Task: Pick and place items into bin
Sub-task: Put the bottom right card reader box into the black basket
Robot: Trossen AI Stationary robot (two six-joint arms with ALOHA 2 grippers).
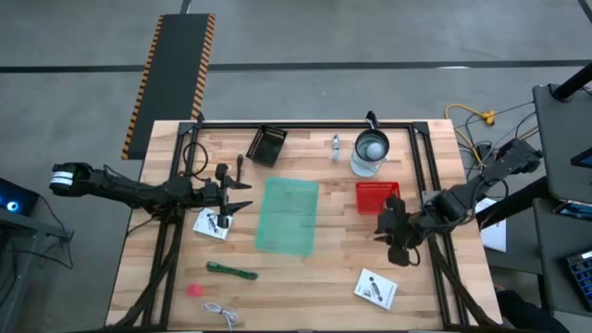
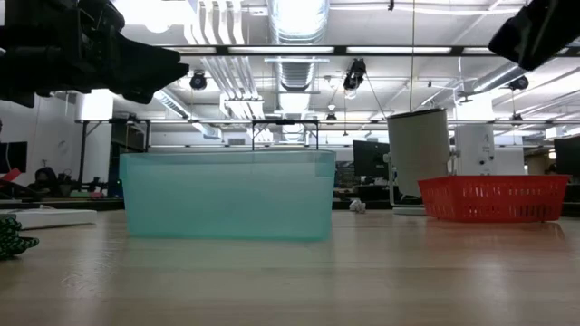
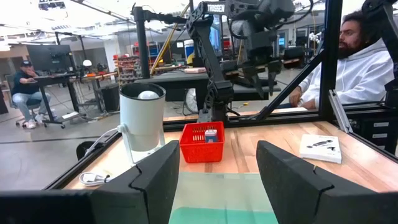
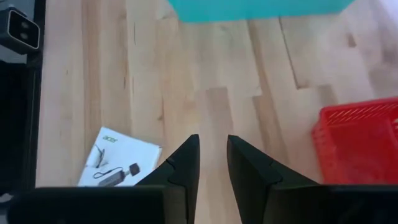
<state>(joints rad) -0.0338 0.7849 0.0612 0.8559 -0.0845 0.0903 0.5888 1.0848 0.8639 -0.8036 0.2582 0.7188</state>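
Right gripper point(image 4: 212, 155) hovers narrow — white packet point(image 4: 121, 158) just beside.

Bin point(image 1: 287, 215) at the middle of the tabletop point(image 1: 305, 287), with a basket point(image 1: 377, 196) just to its right and a jug point(image 1: 370, 153) behind that basket, near the far edge. One packet point(image 1: 212, 224) left of the bin, beneath the left tool point(image 1: 233, 201); a second packet point(image 1: 376, 289) near the front right, close to the right tool point(image 1: 393, 233) hanging beside the basket. Stick point(image 1: 231, 270), pink bit point(image 1: 194, 289) and coiled cable point(image 1: 222, 314) toward the front left, stick nearest the bin, cable at the front edge.
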